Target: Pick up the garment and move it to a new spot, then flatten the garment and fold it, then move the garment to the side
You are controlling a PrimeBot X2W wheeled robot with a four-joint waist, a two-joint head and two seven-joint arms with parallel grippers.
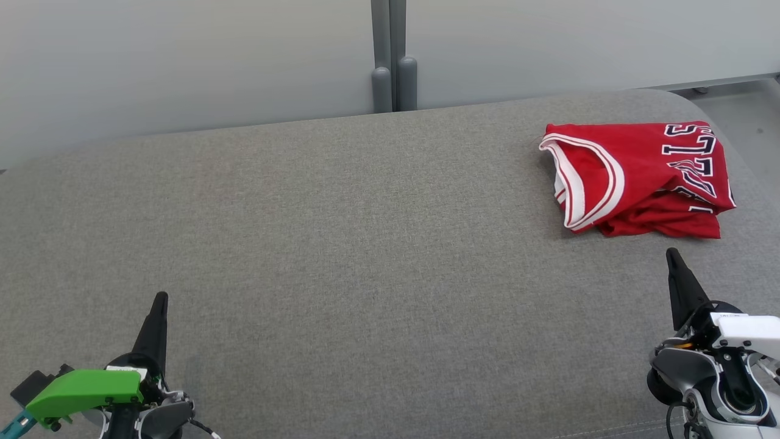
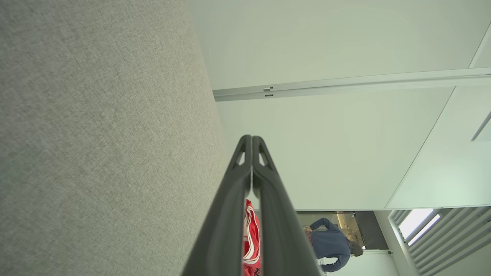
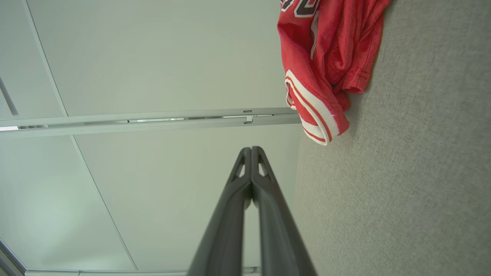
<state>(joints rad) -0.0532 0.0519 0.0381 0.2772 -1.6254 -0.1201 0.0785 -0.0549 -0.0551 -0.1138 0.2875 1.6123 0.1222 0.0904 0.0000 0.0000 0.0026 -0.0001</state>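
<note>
A red jersey (image 1: 640, 177) with white and dark trim lies folded into a compact bundle at the far right of the grey fabric surface (image 1: 341, 256). In the right wrist view the jersey (image 3: 326, 57) sits above and to the right of the fingertips. My right gripper (image 1: 672, 253) is shut and empty, a short way in front of the jersey's near edge. Over at the lower left, my left gripper (image 1: 161, 297) is shut too, holding nothing, far from the garment. A strip of the jersey (image 2: 251, 237) shows far behind the left fingers (image 2: 230, 199) in the left wrist view.
A pale wall with a vertical grey post (image 1: 390, 55) runs behind the surface. The surface's rounded right corner (image 1: 725, 122) borders the floor. In the left wrist view a person (image 2: 330, 243) stands in the background.
</note>
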